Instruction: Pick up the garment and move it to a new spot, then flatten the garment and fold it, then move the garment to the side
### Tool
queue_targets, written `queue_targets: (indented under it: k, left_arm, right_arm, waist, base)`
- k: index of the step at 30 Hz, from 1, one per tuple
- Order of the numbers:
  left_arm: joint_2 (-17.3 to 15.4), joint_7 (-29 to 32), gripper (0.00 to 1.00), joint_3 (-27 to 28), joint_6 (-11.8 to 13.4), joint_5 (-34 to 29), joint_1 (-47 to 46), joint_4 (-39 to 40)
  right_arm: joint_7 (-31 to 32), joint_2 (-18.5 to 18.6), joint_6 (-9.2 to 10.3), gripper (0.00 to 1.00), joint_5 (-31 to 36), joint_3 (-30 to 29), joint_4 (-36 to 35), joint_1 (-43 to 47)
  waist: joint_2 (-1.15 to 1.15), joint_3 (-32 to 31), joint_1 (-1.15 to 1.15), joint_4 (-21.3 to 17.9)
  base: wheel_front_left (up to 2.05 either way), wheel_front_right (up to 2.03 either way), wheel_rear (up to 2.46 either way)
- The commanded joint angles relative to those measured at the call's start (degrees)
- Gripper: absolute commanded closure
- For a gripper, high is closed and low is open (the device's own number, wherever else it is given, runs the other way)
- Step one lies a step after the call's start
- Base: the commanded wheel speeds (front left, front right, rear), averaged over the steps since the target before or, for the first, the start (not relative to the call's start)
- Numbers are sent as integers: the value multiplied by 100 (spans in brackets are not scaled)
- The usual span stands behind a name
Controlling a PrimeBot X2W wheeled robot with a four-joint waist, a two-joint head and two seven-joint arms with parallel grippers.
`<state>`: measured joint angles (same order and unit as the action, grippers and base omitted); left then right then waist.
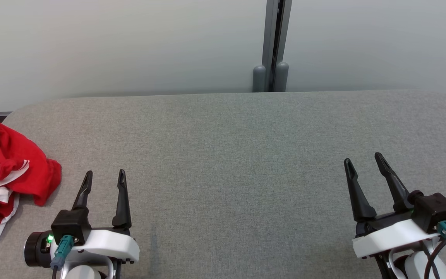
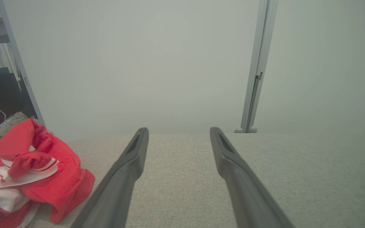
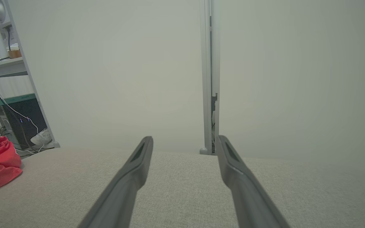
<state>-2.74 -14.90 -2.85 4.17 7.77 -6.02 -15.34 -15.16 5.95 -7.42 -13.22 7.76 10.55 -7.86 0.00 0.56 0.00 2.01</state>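
Jaws on both arms stand spread wide with nothing between them, which suits a task whose first grab is not yet made. The left gripper point(image 1: 105, 172) sits at the near edge of the table point(image 1: 223, 155), fingers pointing away from the robot. The right gripper point(image 1: 362, 157) mirrors it on the far side, leaning slightly left. Both hover well above the grey cloth surface and look parked and ready rather than mid-reach.

Outward from the left gripper, near it but not touching, lies the garment point(image 1: 10, 170). It is a red piece with white bands and thin red stripes, bunched in a loose heap at the table's left edge. Whether part of it hangs over that edge I cannot tell. Lying so close to the left arm, it is likely that arm's to take. The right arm is well apart from it and would have to cross the whole table.

The broad grey stretch between the grippers looks like the natural new spot, since both arms could reach there for flattening and folding. Beyond the table's far edge stand a pale wall point(image 1: 130, 46) and a grey post point(image 1: 275, 42).
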Motion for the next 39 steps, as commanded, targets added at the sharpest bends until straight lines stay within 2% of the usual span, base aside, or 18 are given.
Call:
queue_targets:
  k: [1,18,31,39]
  left_arm:
    - [-25,-26,0,10,1,42,62,9]
    - [-26,-26,0,14,-3,115,52,22]
    - [-25,-25,0,128,8,101,89,37]
    - [-25,-25,0,214,-39,143,71,5]
  right_arm:
    - [-14,28,-13,0,-16,-18,17,16]
    - [-14,30,-13,0,-32,-60,-6,80]
    - [-14,2,-13,0,-90,20,25,102]
    - [-14,-9,-13,0,-102,44,24,113]
  waist:
    - [0,-2,0,2]
    - [0,-25,0,181]
    - [0,-24,0,878]
    - [0,-35,0,1497]
  base:
    - [0,0,0]
    - [0,0,0]
    - [0,0,0]
    - [0,0,0]
